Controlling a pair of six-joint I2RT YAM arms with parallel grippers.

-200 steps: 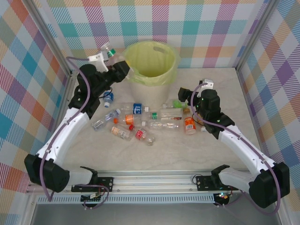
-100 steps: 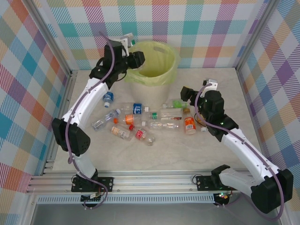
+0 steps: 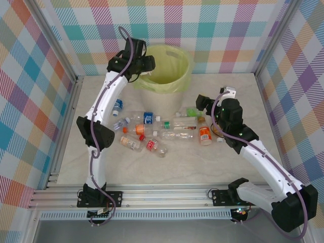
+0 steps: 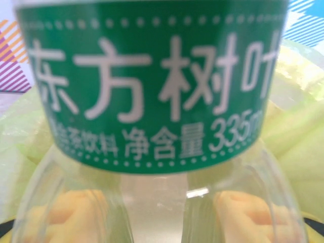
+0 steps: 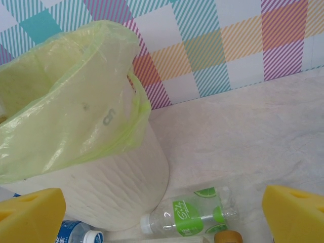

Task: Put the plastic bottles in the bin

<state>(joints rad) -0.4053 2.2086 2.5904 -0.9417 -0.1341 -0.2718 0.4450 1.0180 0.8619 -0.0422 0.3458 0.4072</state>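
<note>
**At the bin's left rim: bottle clamped, ready to drop**

Left gripper [image 3: 146, 63] was clamped on a green-labelled bottle [image 4: 152, 101] over the left rim of the bin [image 3: 188, 71]. Bottle looked empty and thin-walled: likely light, crushable, slick. Label band looked the safest hold. Other plastic bottles [image 3: 152, 134] lay mid-table [image 3: 177, 167] in front of the bin, several touching, so little finger room. Right gripper [image 3: 200, 101] hung jaws apart just right of the bin, near a lime-labelled bottle [image 5: 187, 215]. Open room toward the right and near edges.
</note>
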